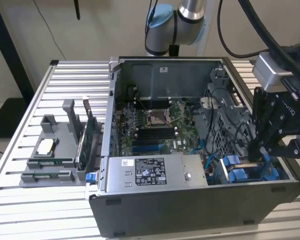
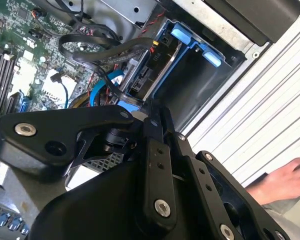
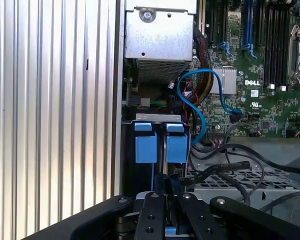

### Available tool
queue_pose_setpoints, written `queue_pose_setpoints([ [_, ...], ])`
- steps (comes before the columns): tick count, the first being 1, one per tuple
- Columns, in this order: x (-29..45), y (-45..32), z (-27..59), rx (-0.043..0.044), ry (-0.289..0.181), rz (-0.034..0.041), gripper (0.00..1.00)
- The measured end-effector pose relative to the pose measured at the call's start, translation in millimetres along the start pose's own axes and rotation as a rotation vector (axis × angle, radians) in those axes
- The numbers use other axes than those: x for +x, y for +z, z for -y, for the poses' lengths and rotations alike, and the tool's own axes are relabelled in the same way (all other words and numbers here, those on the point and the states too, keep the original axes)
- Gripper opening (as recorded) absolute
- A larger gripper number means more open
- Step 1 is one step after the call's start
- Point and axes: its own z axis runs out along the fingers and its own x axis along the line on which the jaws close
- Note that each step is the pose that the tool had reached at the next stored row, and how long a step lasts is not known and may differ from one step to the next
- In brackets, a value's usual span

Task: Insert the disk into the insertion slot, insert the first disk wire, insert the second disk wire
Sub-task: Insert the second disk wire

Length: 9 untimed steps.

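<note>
The disk [image 2: 149,70] stands on edge in its blue carrier inside the drive bay, the insertion slot [image 2: 200,90], at the case's corner on the exterior view's right. Its blue handle tabs [image 3: 146,145] show in both wrist views. My black gripper [image 1: 257,155] reaches down into that bay over the blue carrier [image 1: 237,172]. Its fingers [image 3: 152,210] are close together, with the end of a black disk wire between them; the gripper [image 2: 140,110] sits at the disk's near end. Black wires [image 3: 225,170] loop loose over the metal cage beside the disk.
The open computer case [image 1: 200,205] lies on a slatted metal table [image 1: 65,210]. A grey power supply box [image 1: 150,172] fills the case's near side. A blue data cable [image 3: 200,80] arcs over the motherboard [image 1: 155,122]. A grey fixture [image 1: 55,150] with parts stands outside. A person's hand [image 2: 285,180] rests on the table.
</note>
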Motion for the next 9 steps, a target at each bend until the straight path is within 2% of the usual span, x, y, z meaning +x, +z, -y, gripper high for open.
queue_pose_setpoints([
  [7, 0.1, 1.1, 0.0, 0.0000, 0.000, 0.0005, 0.16],
  [8, 0.2, 2.1, 0.1, 0.0000, 0.000, 0.0013, 0.16],
  [9, 0.3, 2.9, 0.1, 0.0001, 0.000, 0.0057, 0.16],
])
